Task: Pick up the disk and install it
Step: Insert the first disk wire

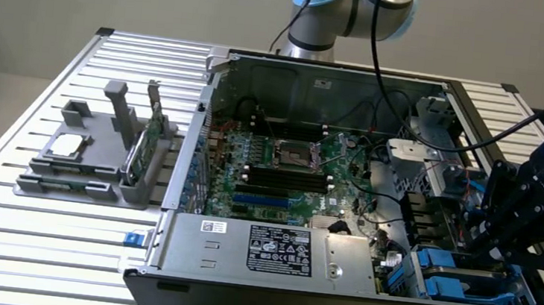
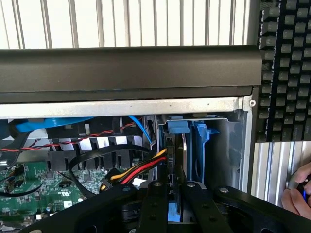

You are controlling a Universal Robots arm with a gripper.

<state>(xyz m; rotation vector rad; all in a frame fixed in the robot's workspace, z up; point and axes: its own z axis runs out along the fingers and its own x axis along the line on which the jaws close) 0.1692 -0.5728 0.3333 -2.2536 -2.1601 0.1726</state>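
**End effector at the drive bay with the disk between its fingers**

An open computer case (image 1: 349, 182) lies on its side on a slatted metal worktop (image 1: 35, 227). In the exterior view the black end effector (image 1: 503, 235) hangs over the case's corner nearest the camera on the exterior view's right, just above the blue plastic drive bay (image 1: 460, 279). The arm's grey and blue joint (image 1: 351, 10) rises behind the case, and a black cable runs from it across the case to the wrist.

In the wrist view the end effector (image 2: 175, 204) has its two black fingers (image 2: 155, 206) closed in on the disk (image 2: 174, 160), which stands on edge between them, thin side toward the camera, with a piece of blue rail showing low between the fingers. The disk sits partly down in the bay, right beside the blue bay carriers (image 2: 197, 145) and under a blue tab at the bay's mouth. A red, yellow and black wire bundle (image 2: 138, 170) crosses just in front of the disk and looks to touch its edge.

The green motherboard (image 1: 291, 162) fills the case floor, and the silver power supply (image 1: 273, 250) with its label lies along the near wall. On the exterior view's left, close beside the case, a grey holder (image 1: 92, 158) stands on the worktop with a green circuit card (image 1: 148, 140) upright in it and a small silver chip (image 1: 68, 144) lying flat. A black keyboard (image 2: 286, 68) and part of a person's hand (image 2: 299, 194) appear at the edge of the wrist view.
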